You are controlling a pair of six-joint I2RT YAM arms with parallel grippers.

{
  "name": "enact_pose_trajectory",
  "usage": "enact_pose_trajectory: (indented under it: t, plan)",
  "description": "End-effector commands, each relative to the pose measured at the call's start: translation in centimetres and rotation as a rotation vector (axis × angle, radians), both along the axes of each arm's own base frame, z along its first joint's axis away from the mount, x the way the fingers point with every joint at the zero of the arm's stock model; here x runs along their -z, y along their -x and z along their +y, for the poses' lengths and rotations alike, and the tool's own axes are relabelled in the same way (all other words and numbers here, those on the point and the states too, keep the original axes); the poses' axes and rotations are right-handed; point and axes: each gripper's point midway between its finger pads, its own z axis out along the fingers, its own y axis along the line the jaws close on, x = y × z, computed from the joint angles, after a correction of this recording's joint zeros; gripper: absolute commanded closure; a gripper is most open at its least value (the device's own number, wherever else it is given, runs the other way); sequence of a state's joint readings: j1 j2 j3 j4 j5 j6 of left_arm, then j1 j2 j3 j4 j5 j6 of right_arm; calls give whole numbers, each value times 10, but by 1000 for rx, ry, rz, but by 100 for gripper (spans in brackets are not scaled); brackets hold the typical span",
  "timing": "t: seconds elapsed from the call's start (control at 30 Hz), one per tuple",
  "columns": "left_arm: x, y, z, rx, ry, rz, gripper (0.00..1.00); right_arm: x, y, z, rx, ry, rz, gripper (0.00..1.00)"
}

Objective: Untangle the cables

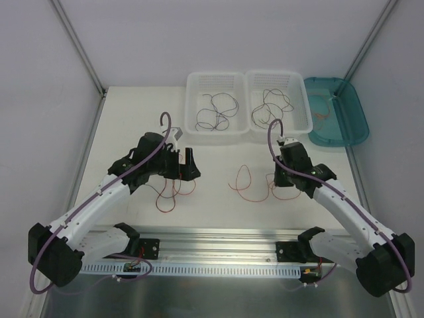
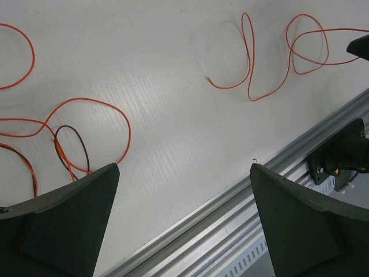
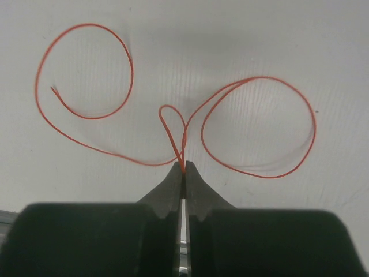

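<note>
My right end effector point(image 3: 183, 167) has its fingers pressed together on a red wire point(image 3: 86, 24), pinching it at the very tips. From that pinch the wire spreads ahead of the fingers over the white surface point(image 3: 288, 34). There is a small loop right at the tips, a large loop off to one side and an open curl to the other. From above, I see the same end effector point(image 1: 278, 184) moving well above the table with that wire point(image 1: 242, 180).

My left end effector point(image 2: 181, 170) is spread wide and holds nothing. Just beside one of its fingers point(image 2: 69, 219) lies a red tangle point(image 2: 86, 100) with a short dark wire point(image 2: 70, 126) looped inside it. I cannot tell whether the finger touches it. In the overhead view this tangle point(image 1: 169, 195) lies on the base side of the left end effector point(image 1: 187, 165), well apart from the pinched wire.

Beyond both end effectors, two white baskets point(image 1: 192, 99) hold thin dark wires point(image 1: 215, 118), and a teal tray point(image 1: 358, 126) sits beside them.
</note>
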State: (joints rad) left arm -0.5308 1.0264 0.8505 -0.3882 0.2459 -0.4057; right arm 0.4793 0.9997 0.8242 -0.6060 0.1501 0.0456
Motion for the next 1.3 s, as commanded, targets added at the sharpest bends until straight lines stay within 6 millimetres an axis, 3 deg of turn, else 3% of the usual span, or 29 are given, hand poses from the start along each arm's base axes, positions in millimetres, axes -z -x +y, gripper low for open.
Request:
enact_pose_trajectory:
  t: [0.0,0.1,0.2,0.33,0.4,0.5,0.7,0.87,1.07,1.27]
  plan:
    - [-9,4,-11,52,21,-5,1,22,-1,21,-9,-97,75,99]
    - [-5,4,-14,54,8,4,1,50,4,33,-21,-135,163,99]
    - [3,6,-19,67,-9,25,1,64,-1,40,-6,-150,187,97]
    - [11,10,-23,76,-22,47,1,83,-4,42,31,-123,232,80]
    - [12,10,-23,76,-26,47,1,89,-9,33,86,-72,216,74]
    - [11,10,-24,77,-26,45,1,92,-9,31,117,-18,202,47]
    - [9,10,-26,85,-20,46,1,95,-6,13,243,142,188,15]
    - [11,10,-25,87,-25,45,1,108,-1,11,266,162,219,14]
    - [13,13,-21,81,-31,41,1,125,-1,20,252,136,252,26]
    - [13,14,-17,75,-38,21,1,134,3,23,236,125,271,62]
